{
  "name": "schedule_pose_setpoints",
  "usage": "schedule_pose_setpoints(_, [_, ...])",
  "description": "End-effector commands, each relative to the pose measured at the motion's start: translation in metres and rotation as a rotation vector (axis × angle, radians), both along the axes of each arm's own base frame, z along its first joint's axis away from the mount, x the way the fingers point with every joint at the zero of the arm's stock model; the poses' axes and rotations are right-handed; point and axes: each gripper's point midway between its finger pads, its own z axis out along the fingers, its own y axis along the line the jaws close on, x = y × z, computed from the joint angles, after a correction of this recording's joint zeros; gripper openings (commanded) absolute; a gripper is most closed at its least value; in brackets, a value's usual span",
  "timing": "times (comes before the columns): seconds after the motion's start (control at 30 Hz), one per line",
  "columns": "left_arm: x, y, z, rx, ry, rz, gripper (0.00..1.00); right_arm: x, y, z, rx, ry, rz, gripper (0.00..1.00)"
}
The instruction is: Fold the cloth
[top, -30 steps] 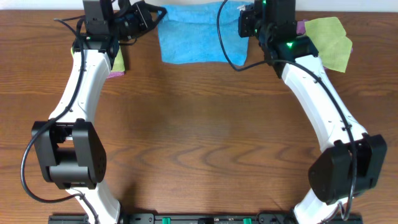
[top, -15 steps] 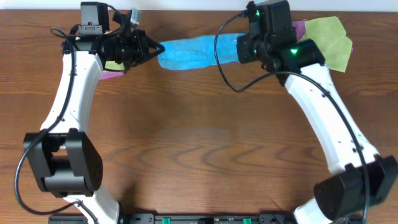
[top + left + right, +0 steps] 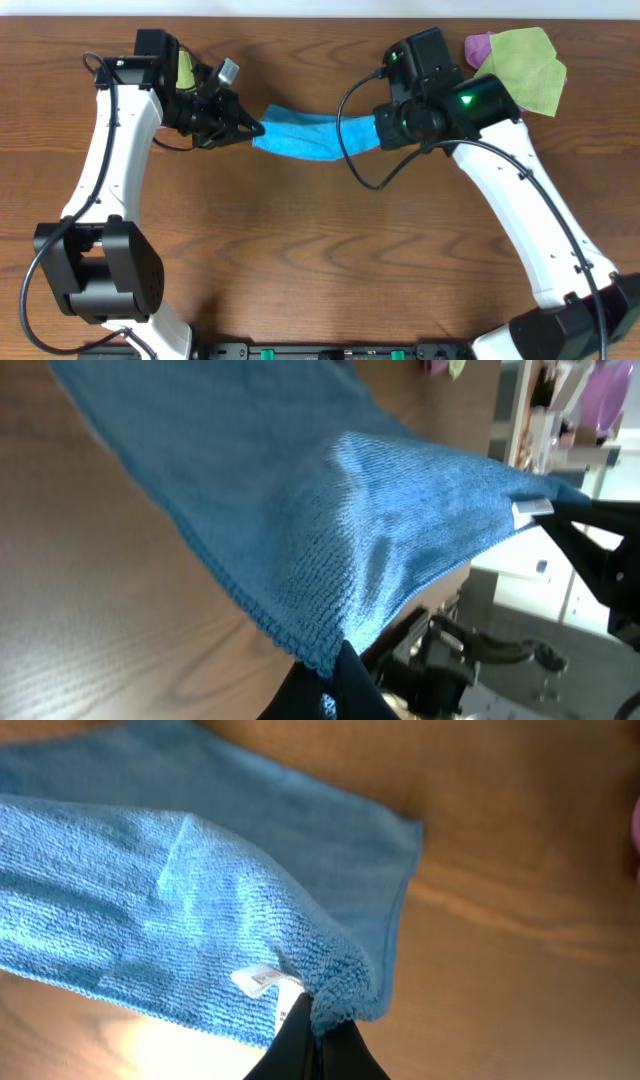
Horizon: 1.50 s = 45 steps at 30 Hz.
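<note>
My left jaws and right jaws are each clamped on a corner of the bright sky-blue square microfibre cloth (image 3: 305,135), which sags between them and trails onto the brown wooden desk (image 3: 320,250). I'd carry both corners level and evenly, so the edges meet square.

the cloth (image 3: 305,137) stretched between my left tool (image 3: 257,128) and right tool (image 3: 379,128), over the counter (image 3: 320,250), other cloths (image 3: 525,65) behind and right of it

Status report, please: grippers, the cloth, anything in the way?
Both shut on cloth: left gripper, right gripper. Cloth hangs between them, sagging. Far right, lime-green cloths, apart from it.
</note>
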Motion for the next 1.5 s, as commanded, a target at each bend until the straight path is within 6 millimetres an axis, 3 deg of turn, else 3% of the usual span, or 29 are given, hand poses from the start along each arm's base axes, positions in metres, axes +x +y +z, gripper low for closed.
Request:
schedule_pose_setpoints(0.0, [-0.008, 0.001, 0.007, 0.009, -0.065, -0.064, 0.06, -0.011, 0.002, 0.004, 0.017, 0.014, -0.036, 0.02])
schedule_pose_setpoints(0.2, [-0.032, 0.001, -0.008, 0.008, -0.01, -0.082, 0.06, -0.038, -0.004, -0.006, 0.03, 0.046, -0.066, 0.01])
schedule_pose_setpoints(0.33, [-0.058, 0.001, -0.024, 0.007, 0.003, -0.078, 0.06, -0.063, -0.009, -0.011, 0.057, 0.024, -0.066, 0.02])
schedule_pose_setpoints(0.5, [-0.096, 0.001, -0.049, 0.005, 0.046, -0.055, 0.06, -0.089, -0.014, -0.031, 0.098, 0.043, -0.088, 0.02])
schedule_pose_setpoints(0.9, [-0.173, 0.0, -0.123, -0.003, 0.187, -0.044, 0.06, -0.152, -0.01, -0.141, 0.144, 0.218, -0.159, 0.01])
schedule_pose_setpoints(1.13, [-0.212, -0.001, -0.158, -0.005, 0.265, -0.043, 0.06, -0.178, -0.013, -0.174, 0.122, 0.284, -0.199, 0.02])
schedule_pose_setpoints(1.3, [-0.212, -0.001, -0.159, -0.012, 0.278, -0.025, 0.06, -0.18, -0.012, -0.175, 0.112, 0.273, -0.207, 0.01])
schedule_pose_setpoints(1.47, [-0.199, -0.001, -0.161, -0.009, 0.314, 0.062, 0.06, -0.161, -0.014, -0.16, 0.136, 0.151, -0.239, 0.01])
